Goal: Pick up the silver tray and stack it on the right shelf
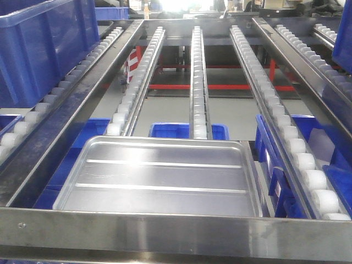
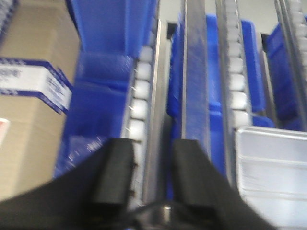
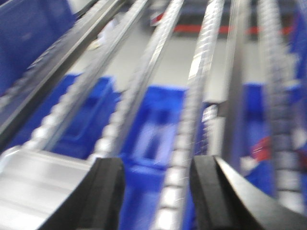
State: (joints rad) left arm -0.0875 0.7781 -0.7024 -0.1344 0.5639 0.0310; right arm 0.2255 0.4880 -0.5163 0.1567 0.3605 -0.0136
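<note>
The silver tray (image 1: pixel 159 176) lies flat on the right shelf, its near rim against the wide shiny front bar (image 1: pixel 176 236), with two long ridges along its base. Roller lanes (image 1: pixel 199 82) slope up behind it. Neither gripper shows in the front view. In the left wrist view my left gripper (image 2: pixel 152 146) is open and holds nothing, hovering over a steel rail to the left of the tray (image 2: pixel 273 167). In the right wrist view my right gripper (image 3: pixel 156 163) is open and holds nothing, with the tray (image 3: pixel 38 187) at its lower left.
Blue bins (image 1: pixel 187 131) sit on the level below the rollers. A large blue crate (image 1: pixel 44 49) stands on the lane at upper left. A cardboard box (image 2: pixel 29 96) is at the far left of the rack. Red bars (image 1: pixel 220 86) lie beyond.
</note>
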